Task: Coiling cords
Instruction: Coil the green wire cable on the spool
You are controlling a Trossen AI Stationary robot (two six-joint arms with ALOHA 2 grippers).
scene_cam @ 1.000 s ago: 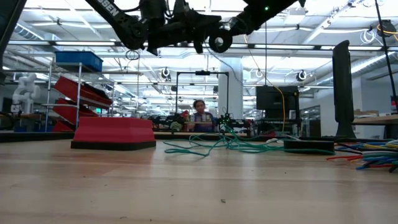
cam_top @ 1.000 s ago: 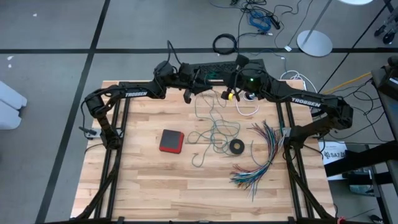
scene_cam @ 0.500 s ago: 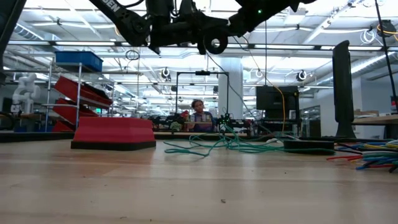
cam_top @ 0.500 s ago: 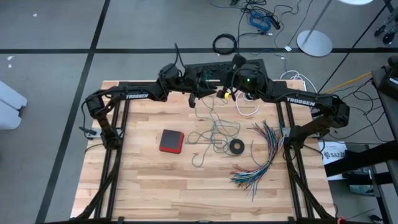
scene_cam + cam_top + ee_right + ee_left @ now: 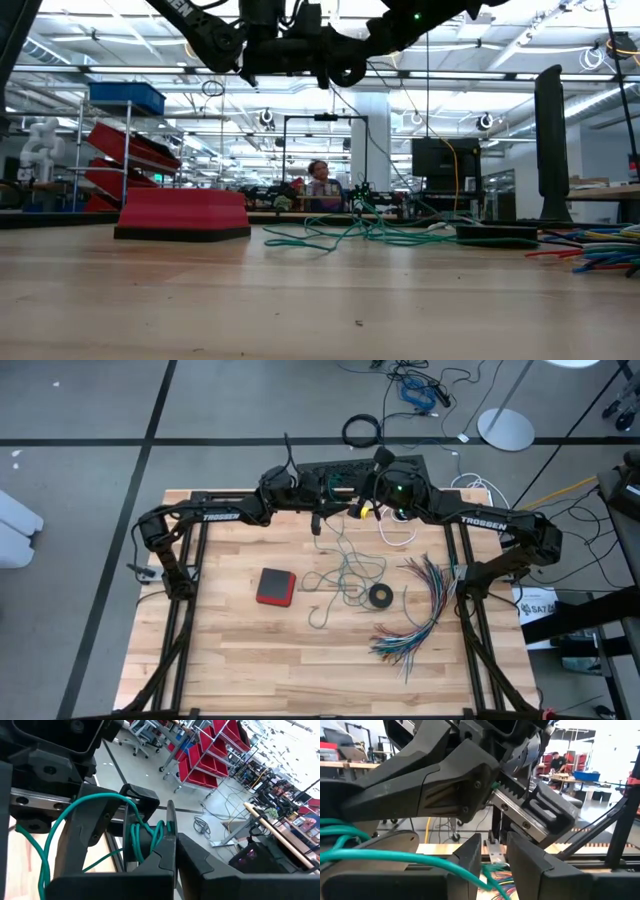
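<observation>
The teal-green cord (image 5: 345, 575) lies in a loose tangle mid-table, and one strand (image 5: 352, 150) rises from it to my two grippers, which meet high above the table's far edge. My left gripper (image 5: 318, 520) points level toward the right one; its fingers (image 5: 470, 855) stand apart with teal loops (image 5: 145, 839) around them. My right gripper (image 5: 353, 512) is shut on the teal cord. The white cord (image 5: 398, 538) lies on the table's far right, below the right arm. My left gripper carries turns of the teal cord (image 5: 395, 856) laid around the outside of its fingers, not pinched between them. The fingers point level toward the table's right. My right gripper pinches the teal cord (image 5: 169, 825) between its two shut fingers, level, close beside the left fingers. The cord arcs slack from there (image 5: 100, 796).
A red box (image 5: 275, 586) sits left of the tangle. A black tape ring (image 5: 380, 596) and a fan of multicoloured wires (image 5: 420, 610) lie to the right. A person (image 5: 320, 180) sits in the room far beyond the table.
My left gripper has gone toward the table's right edge, closing on the right gripper, and its wrist has rolled. The teal cord still hangs from the grippers, its tangle unmoved on the table.
</observation>
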